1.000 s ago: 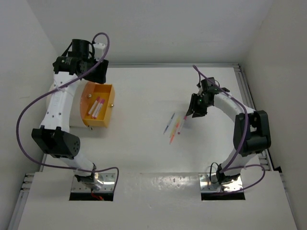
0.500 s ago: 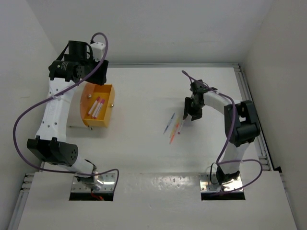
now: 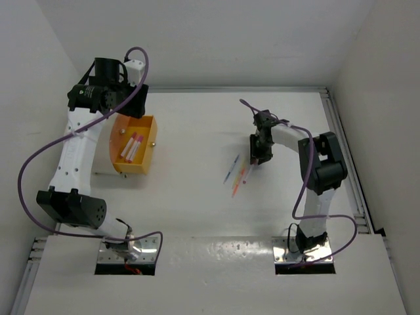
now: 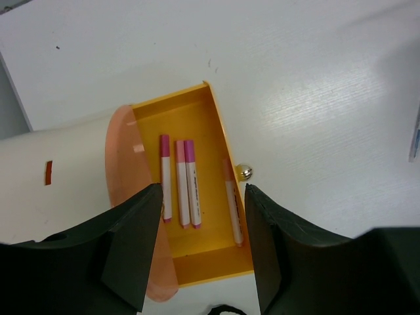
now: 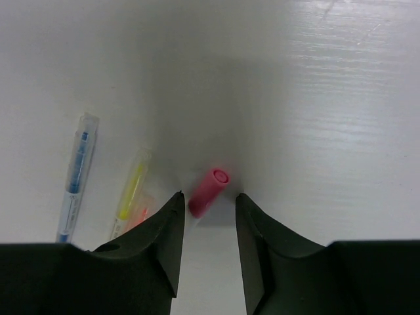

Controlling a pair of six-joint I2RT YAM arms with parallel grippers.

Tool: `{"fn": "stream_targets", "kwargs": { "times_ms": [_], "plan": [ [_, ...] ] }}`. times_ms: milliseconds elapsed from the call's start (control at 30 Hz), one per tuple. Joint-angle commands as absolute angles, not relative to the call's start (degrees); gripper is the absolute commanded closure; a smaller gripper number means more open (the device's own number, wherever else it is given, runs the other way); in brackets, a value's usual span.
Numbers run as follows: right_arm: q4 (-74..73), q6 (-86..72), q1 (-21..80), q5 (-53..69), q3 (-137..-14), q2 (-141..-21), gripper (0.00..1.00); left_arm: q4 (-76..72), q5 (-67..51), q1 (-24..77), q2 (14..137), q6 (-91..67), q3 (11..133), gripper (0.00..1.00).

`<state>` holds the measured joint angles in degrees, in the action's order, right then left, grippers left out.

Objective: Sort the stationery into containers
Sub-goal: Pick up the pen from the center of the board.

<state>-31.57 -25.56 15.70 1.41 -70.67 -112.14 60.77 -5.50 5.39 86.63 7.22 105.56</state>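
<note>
In the right wrist view my right gripper is open, low over the table, its jaws either side of the pink cap end of a pink-white pen. Left of it lie a yellow pen, an orange pen and a blue pen. From above, the right gripper is at the right end of this pen cluster. My left gripper is open and empty above the orange bin, which holds several pink-white pens. The bin is attached to the white drum.
The drum's round orange face sits at the bin's left side. A small metal knob sticks out of the bin's right wall. White walls enclose the table on the left, back and right. A metal rail runs along the right edge.
My right gripper has moved left and down onto the pen cluster, straddling the pink-white pen. The left arm shifted slightly a second ago, then held still over the bin.
</note>
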Motion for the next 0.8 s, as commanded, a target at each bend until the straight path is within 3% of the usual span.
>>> {"fn": "stream_targets", "kwargs": {
  "times_ms": [0,200,433,567,767],
  "plan": [
    [-30.32,-23.47,17.31,-1.04,-72.95,-112.76,0.64,59.06,-4.75,5.71,83.94,8.00,105.64,0.40],
    [-30.32,-22.77,17.75,-1.41,-70.58,-111.98,0.74,59.24,-4.39,5.71,83.23,8.17,105.56,0.40],
    [-31.20,-21.80,17.75,-1.23,-69.78,-108.37,1.00,57.58,-7.54,5.54,82.09,7.82,104.86,0.39],
    [-33.48,-21.36,17.58,-0.26,-72.33,-103.99,1.00,53.54,-14.05,5.36,78.41,6.59,102.14,0.33],
    [-34.72,-25.92,16.00,15.00,-78.92,-97.74,1.00,39.14,-31.96,5.19,68.92,-1.47,89.58,0.25]
  ]
}}
